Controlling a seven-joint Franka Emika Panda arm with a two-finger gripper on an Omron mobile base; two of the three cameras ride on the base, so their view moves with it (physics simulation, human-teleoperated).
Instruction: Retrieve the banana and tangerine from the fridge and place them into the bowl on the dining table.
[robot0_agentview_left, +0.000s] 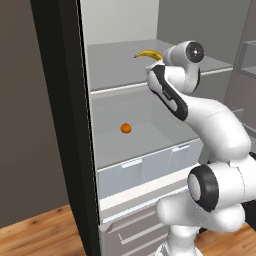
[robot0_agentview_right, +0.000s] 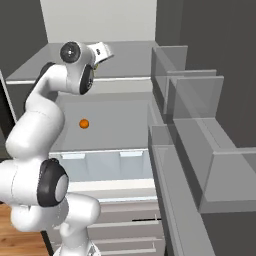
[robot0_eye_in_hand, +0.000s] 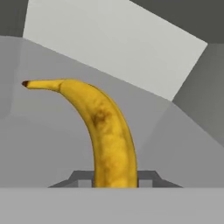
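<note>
Here the gripper (robot0_eye_in_hand: 115, 181) is closed down tight on the banana (robot0_eye_in_hand: 103, 127), which rises from between its two dark tips in the hand view. The banana curves up and over to the left, its narrow stem end with a dark tip pointing toward the upper left of that view, and a brown blotch marks its middle. Whether its underside touches the shelf (robot0_agentview_left: 115, 62) cannot be told from these pictures.

In the left base view the banana (robot0_agentview_left: 148, 54) shows as a yellow arc just beside the white wrist, over the upper shelf of the open fridge (robot0_agentview_left: 67, 125), toward that shelf's right half and away from its front edge. In the right base view the hand (robot0_agentview_right: 101, 51) reaches in above the same shelf, near the middle of its width.

The tangerine (robot0_agentview_left: 126, 128) lies alone on the shelf below, well apart from the banana, roughly midway between that lower shelf's front edge and back wall. In the right base view the tangerine (robot0_agentview_right: 84, 123) sits toward the lower shelf's left side. Clear drawers (robot0_agentview_left: 145, 167) line the space beneath that shelf.
</note>
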